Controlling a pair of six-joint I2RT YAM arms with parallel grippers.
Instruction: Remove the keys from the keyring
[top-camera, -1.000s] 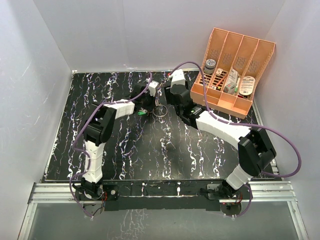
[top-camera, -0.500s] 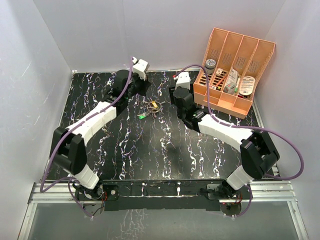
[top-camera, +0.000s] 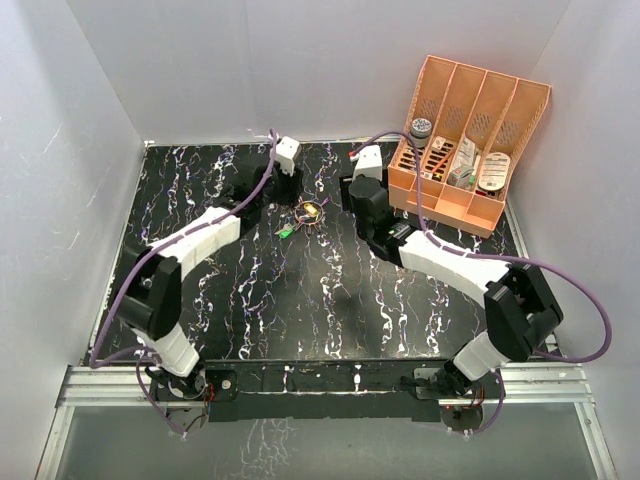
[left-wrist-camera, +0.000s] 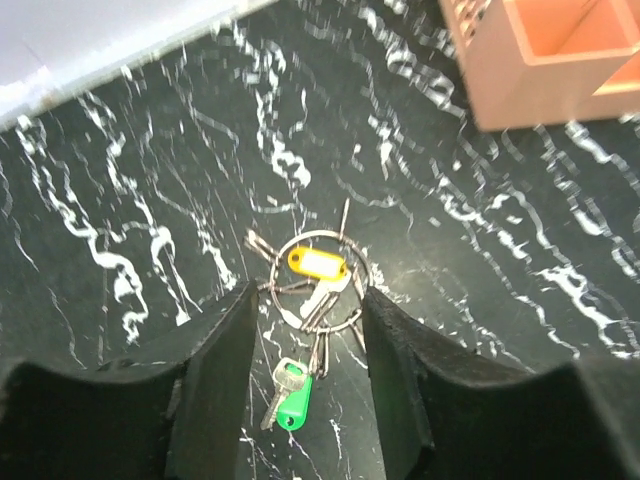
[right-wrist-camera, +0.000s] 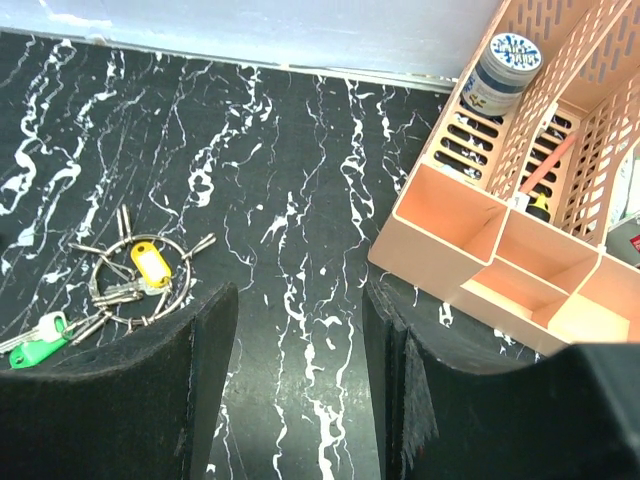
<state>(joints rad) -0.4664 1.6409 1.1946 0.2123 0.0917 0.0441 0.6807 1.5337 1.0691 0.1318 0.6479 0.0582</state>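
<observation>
Left gripper (left-wrist-camera: 310, 300) retreated; keys (left-wrist-camera: 315, 263) splayed around flat keyring (left-wrist-camera: 318, 233).

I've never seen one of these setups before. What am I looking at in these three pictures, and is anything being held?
Two robot arms are bolted at the near edge of a black marbled table. The top picture looks down from above and behind. The other two come from a camera on each wrist, so the dark shapes at the bottom are that arm's own fingers. On the table lie a wire keyring, a yellow-tagged key inside its loop and a green-headed key just outside. An orange organiser stands far right. The left end effector and right end effector are both open, holding nothing.
</observation>
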